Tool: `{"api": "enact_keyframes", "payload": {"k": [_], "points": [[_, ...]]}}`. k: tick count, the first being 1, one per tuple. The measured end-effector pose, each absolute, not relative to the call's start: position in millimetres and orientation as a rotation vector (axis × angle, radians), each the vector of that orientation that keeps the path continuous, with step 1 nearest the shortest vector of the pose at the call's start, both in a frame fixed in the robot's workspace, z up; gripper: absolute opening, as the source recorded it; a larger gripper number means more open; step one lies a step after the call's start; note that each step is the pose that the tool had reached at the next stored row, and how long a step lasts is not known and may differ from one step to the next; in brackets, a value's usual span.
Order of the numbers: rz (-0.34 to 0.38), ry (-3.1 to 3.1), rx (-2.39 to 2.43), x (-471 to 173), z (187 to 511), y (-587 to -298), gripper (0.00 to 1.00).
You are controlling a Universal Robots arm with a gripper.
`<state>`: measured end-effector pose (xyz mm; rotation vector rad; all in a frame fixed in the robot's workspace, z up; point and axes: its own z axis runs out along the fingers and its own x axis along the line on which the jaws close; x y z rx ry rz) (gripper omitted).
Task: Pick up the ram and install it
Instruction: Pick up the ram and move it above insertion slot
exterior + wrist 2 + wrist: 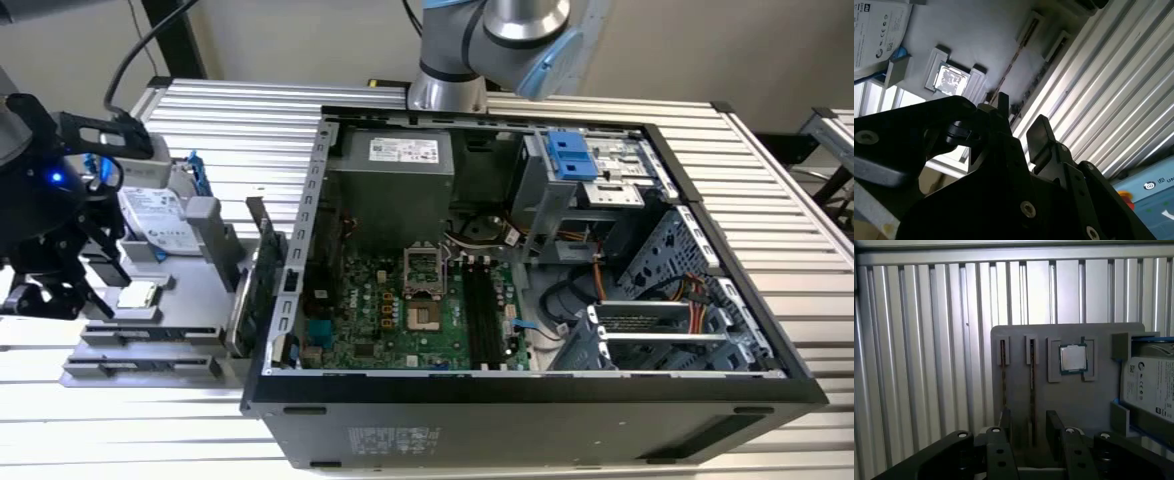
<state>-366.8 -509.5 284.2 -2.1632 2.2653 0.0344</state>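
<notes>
- Gripper [1029,416]: fingers apart, clamping nothing.
- Ram [1032,380]: on edge in a gray holder [147,342] slot, not yet between the fingers.
- Holder: lower left of the exterior view, beside the open PC case [534,405].

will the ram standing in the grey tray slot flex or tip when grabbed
Probably stiff: the thin dark ram stick stands straight on edge in the grey slotted tray. Likely light, being so thin. Narrow, so could tilt if gripped off-centre.
</notes>
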Motion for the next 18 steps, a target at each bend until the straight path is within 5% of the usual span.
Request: {"api": "enact_keyframes", "payload": {"k": [18], "points": [[0.027,2.268,-2.167,-371.0,252.8,-514.6,1.00]]}}
